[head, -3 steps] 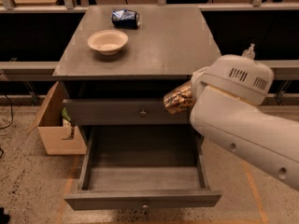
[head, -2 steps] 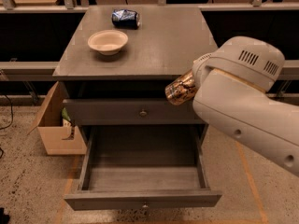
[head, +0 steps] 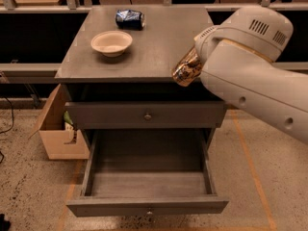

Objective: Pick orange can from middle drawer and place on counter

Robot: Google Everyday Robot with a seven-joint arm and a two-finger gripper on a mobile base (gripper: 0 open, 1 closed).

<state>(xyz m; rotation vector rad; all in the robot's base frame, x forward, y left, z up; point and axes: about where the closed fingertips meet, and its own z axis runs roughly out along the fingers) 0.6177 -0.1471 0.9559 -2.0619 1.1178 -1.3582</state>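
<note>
Up in the air, the orange can (head: pixel 186 70) is tilted at the front right edge of the counter (head: pixel 159 47), its dark script unreadable. The gripper (head: pixel 196 61), mostly hidden beneath the white arm (head: pixel 250 76), is clamped on it. Below, the middle drawer (head: pixel 147 182) is pulled out.

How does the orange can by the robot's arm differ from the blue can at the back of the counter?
The orange can is shiny copper and looks whole; the blue can looks crumpled. The orange can hangs tilted in the air by the front right edge of the counter, at the gripper, which is hidden behind the white arm; the blue can lies on its side on the counter. Both are drinks cans.
</note>
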